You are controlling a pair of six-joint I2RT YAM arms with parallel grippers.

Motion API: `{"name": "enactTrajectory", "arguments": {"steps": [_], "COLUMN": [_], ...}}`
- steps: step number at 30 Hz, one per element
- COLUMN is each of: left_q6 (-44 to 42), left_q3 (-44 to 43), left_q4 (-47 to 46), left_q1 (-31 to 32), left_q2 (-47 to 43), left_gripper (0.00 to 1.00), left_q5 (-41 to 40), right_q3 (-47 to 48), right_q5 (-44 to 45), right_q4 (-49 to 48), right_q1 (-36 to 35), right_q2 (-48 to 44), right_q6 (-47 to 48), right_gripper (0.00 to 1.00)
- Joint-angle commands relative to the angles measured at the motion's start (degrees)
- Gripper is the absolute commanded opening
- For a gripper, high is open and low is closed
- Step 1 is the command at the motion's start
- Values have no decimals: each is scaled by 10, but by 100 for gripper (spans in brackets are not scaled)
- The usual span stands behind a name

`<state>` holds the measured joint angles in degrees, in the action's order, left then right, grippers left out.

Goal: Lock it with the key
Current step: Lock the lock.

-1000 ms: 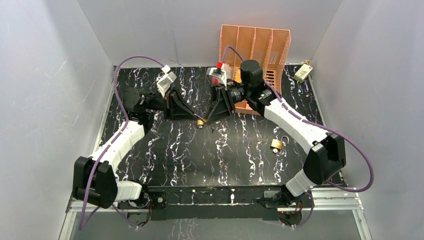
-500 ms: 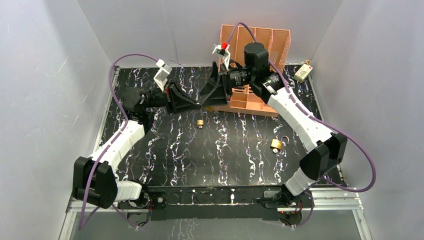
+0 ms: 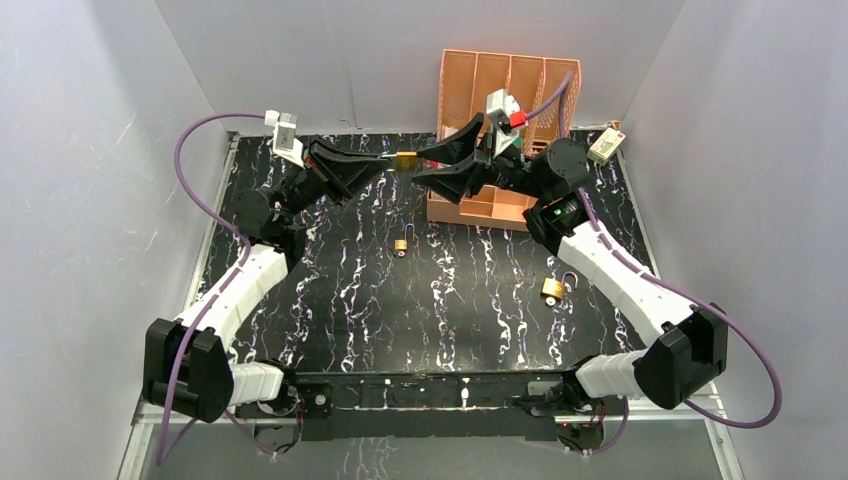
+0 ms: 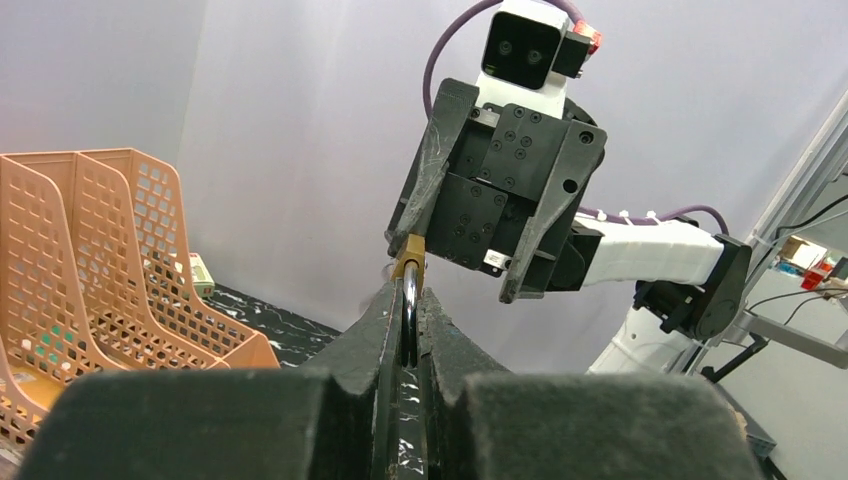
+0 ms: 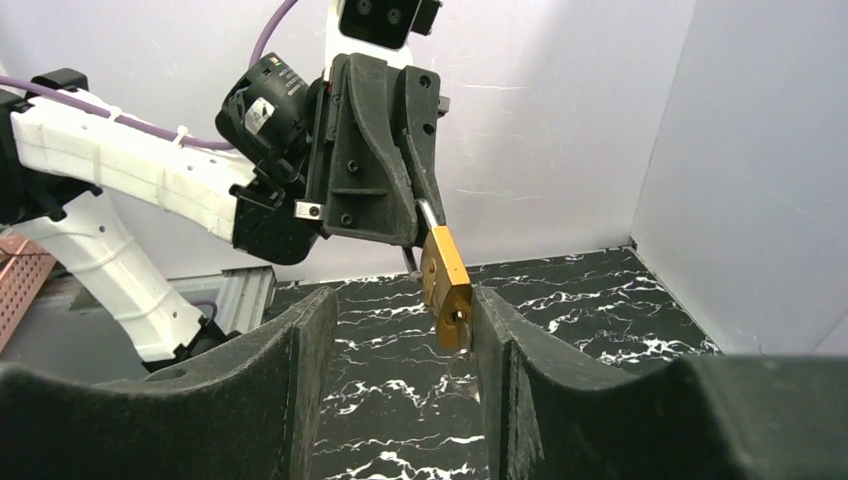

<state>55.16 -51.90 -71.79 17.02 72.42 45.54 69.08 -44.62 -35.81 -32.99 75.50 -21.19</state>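
Left gripper (image 3: 385, 160) clamps padlock (image 3: 405, 160) by its shackle, held in air above the table (image 3: 330, 300) far edge. Right gripper (image 5: 400, 305) gapes wide; brass body hangs between its fingers, close to one.

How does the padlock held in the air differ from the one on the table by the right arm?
The held padlock is gripped by its shackle in the shut left jaws; the other padlock lies on the table. The held padlock is between the open right jaws; the other padlock is untouched. Both are brass.
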Motion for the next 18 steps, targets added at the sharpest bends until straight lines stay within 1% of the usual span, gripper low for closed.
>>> {"name": "enactTrajectory", "arguments": {"steps": [1,3,4,7,11,12,13,15,16,18], "left_q6": [7,7,7,7,8,8,8,8,8,7], "left_q3": [-7,-7,-8,-9,-10,-10,-10,-8,-8,-5], "left_q4": [-60,-61,-62,-63,-64,-64,-65,-65,-66,-66], "left_q1": [2,1,2,2,2,2,2,2,1,1], "left_q2": [-6,-7,-7,-8,-8,-8,-8,-8,-8,-8], "left_gripper": [0,0,0,0,0,0,0,0,0,0], "left_q5": [-21,-21,-21,-21,-19,-18,-18,-18,-18,-18], "right_q3": [39,49,53,58,58,57,58,55,53,52], "right_q5": [4,-7,-11,-14,-13,-14,-14,-14,-14,-14], "right_q4": [-37,-40,-40,-43,-43,-44,-44,-50,-54,-55], "right_q1": [2,3,3,2,3,2,2,3,2,2], "right_q2": [18,30,36,43,45,45,44,42,41,38], "right_q6": [-5,-11,-14,-17,-16,-16,-16,-16,-18,-19], "right_gripper": [58,56,58,68,72,71,68,57,53,51]}}
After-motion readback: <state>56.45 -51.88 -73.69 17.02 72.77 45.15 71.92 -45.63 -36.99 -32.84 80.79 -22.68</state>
